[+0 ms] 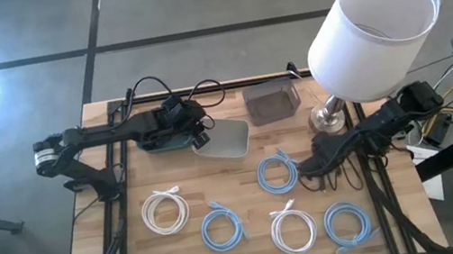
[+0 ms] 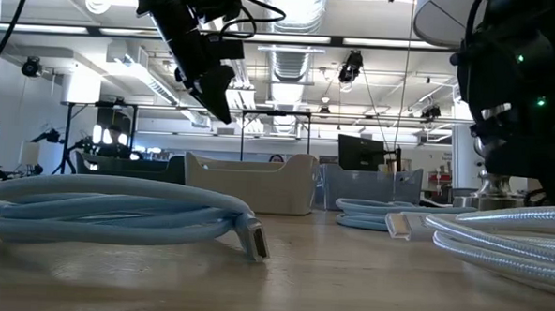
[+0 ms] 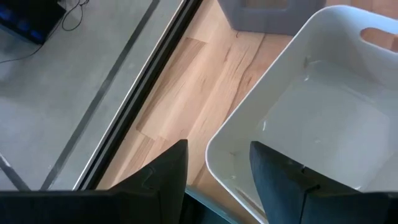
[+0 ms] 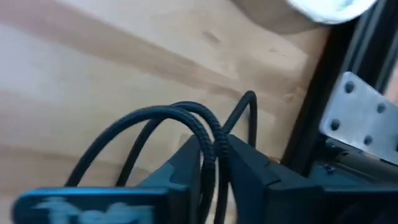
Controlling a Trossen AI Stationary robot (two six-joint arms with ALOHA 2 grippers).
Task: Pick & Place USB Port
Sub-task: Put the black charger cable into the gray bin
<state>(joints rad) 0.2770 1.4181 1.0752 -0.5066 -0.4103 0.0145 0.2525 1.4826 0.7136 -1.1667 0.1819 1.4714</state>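
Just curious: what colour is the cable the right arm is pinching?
Black, braided; the right wrist view shows it best.

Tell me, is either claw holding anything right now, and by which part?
The right claw pinches a black braided cable on two strands of its loop. The left claw holds nothing, part open above the white plastic bin's rim.

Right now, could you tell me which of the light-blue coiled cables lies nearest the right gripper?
The light-blue coil at the table's middle, just left of the right gripper. The other two blue coils lie in the row nearer the front edge, with the white ones.
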